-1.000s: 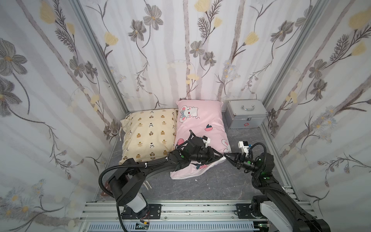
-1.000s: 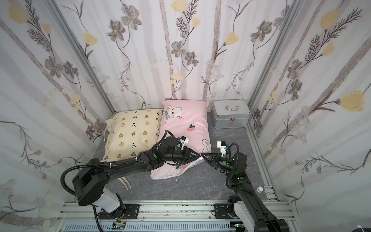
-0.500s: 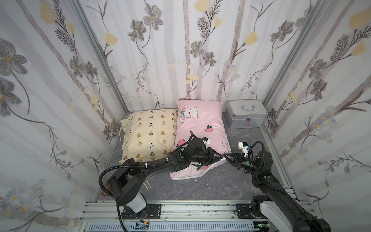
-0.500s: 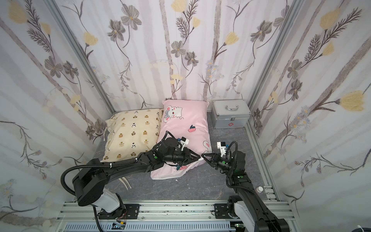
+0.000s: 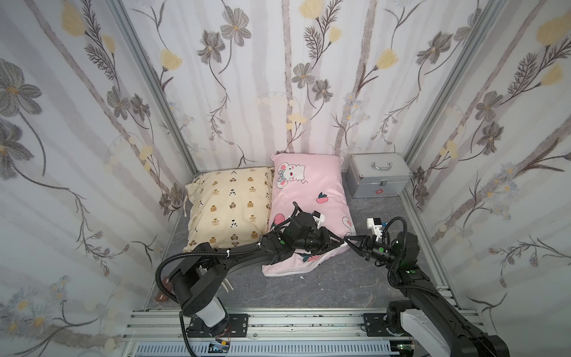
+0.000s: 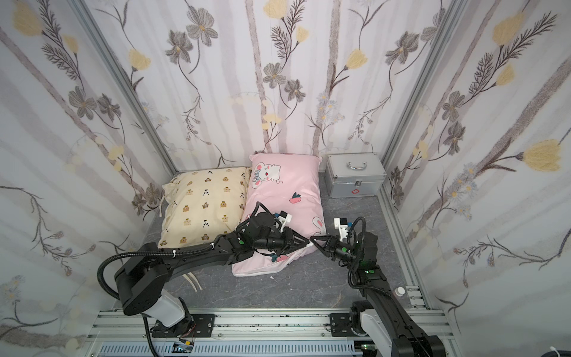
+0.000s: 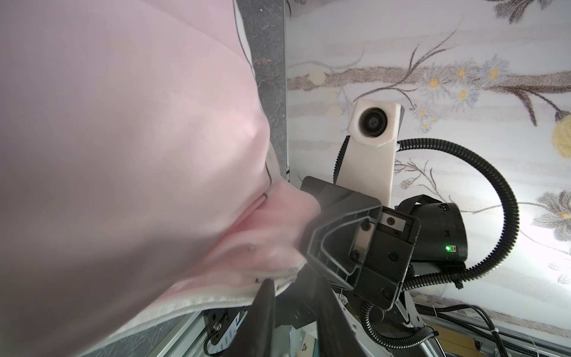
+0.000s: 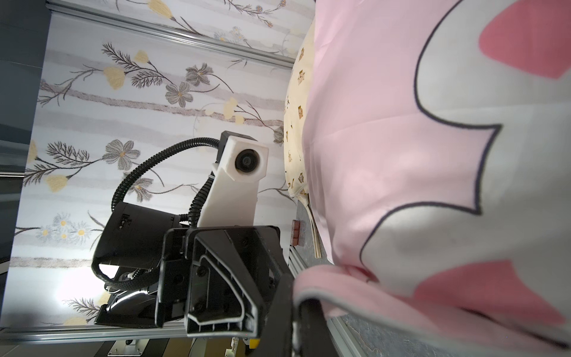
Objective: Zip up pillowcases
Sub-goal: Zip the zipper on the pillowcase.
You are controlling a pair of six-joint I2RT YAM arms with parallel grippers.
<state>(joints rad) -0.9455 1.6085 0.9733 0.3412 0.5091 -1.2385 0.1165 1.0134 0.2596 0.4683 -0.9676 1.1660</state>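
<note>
Right gripper [image 5: 347,238] is clenched on the pink pillowcase [image 5: 312,190] at its near corner. Left gripper [image 5: 337,242] touches the same corner, grip unclear.

A silver metal case [image 5: 378,182] sits in the back right corner, lid shut, its curved handle [image 5: 382,166] lying flat on top and a small red mark [image 5: 379,191] on its front face. It rests on a dark grey marbled surface [image 5: 309,290]. Pale wallpaper [image 5: 278,77] with grey and yellow flowers closes in three sides, joined by aluminium corner posts [image 5: 154,102]. An aluminium rail [image 5: 293,318] runs along the near edge. Near the left wall lie a small brown block [image 5: 160,297] and thin white strips [image 5: 229,286]. In a top view, a small white cap [image 6: 400,290] stands by the right frame.
</note>
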